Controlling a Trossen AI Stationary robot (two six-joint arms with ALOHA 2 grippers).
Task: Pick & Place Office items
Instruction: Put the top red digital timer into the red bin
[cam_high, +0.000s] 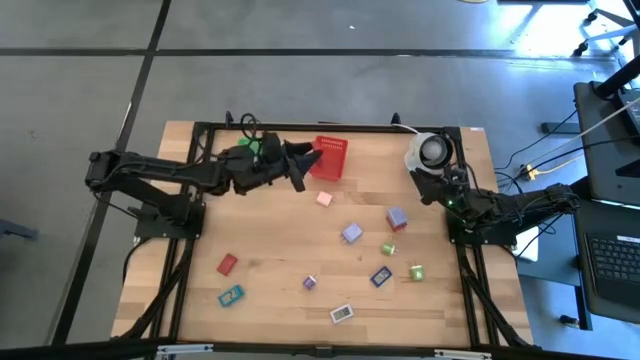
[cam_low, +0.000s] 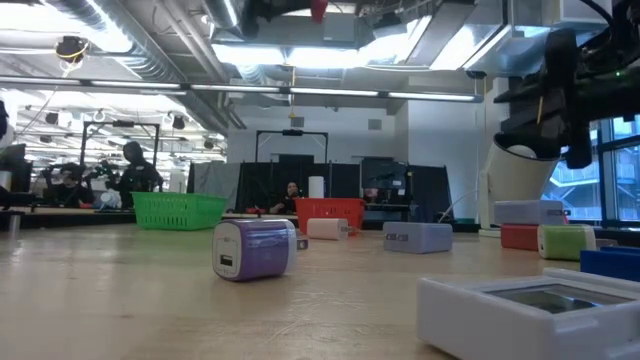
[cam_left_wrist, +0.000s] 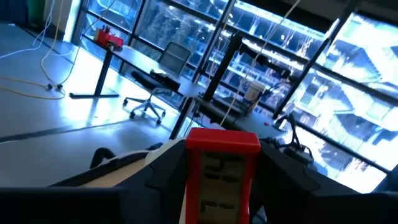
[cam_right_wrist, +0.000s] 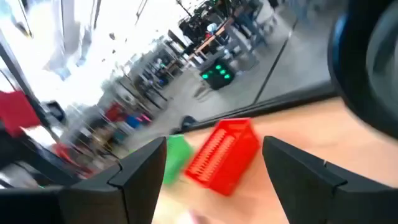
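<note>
White flat piece lies nearest on the tabletop, with a lavender block beyond it, both well short of the red basket. More small pieces are scattered between them. Just beside the red basket, raised above the tabletop, the left tool is clamped on a red piece. Well to the basket's other side, near a white cup-like thing, the right tool waits with fingers apart.
</note>
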